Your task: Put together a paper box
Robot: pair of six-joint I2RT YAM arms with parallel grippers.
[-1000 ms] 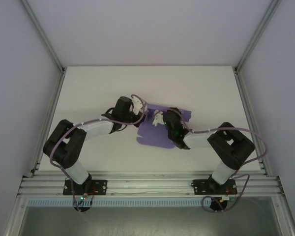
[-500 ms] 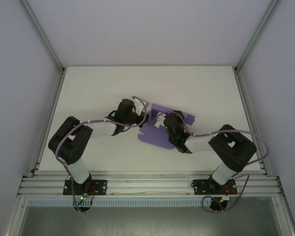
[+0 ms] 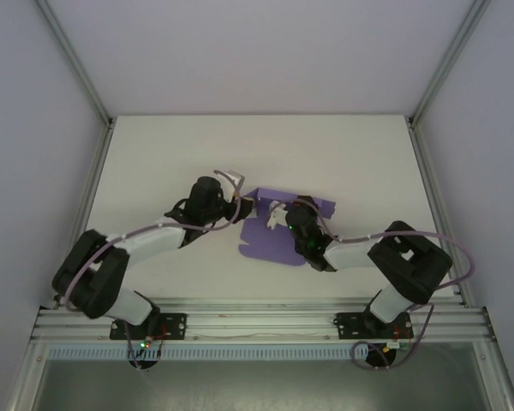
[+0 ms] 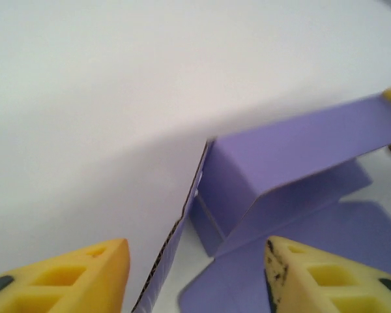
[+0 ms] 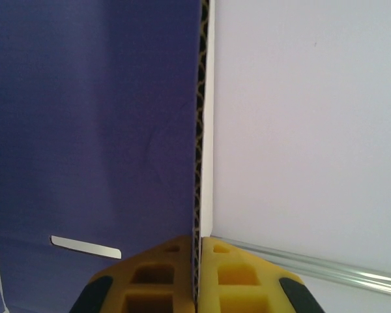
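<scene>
Left gripper (image 4: 194, 282): released; its yellow fingers (image 4: 85, 277) stand well apart at the bottom of the left wrist view; a raised flap of the box (image 4: 293, 153) comes up edge-on between them, nearer the finger on the view's left, with a gap on both sides; it touches neither finger as far as I can see.
Ahead of those fingertips: a folded purple wall with a creased corner, more purple card lying low to the right of it; past that, white table (image 3: 154, 154).

Right gripper (image 5: 200, 261): clenched on a panel of the box; the two yellow fingers press together with the card's fluted edge pinched between them; the panel runs straight ahead from the fingertips, edge-on to the wrist camera.
Left of that gripper: the purple face of the card, with a small pale slot (image 5: 86, 246) close to the finger.
Right of it: a pale surface and a metal rail (image 5: 326, 270) low down.

From above: the box sits mid-table, between and under the two grippers; the left one is at its left edge, the right one just beside it over the sheet; the two are close together, and I cannot tell whether they touch.
Most of the sheet lies flat below and behind the right gripper; one flap reaches out past its far side.
</scene>
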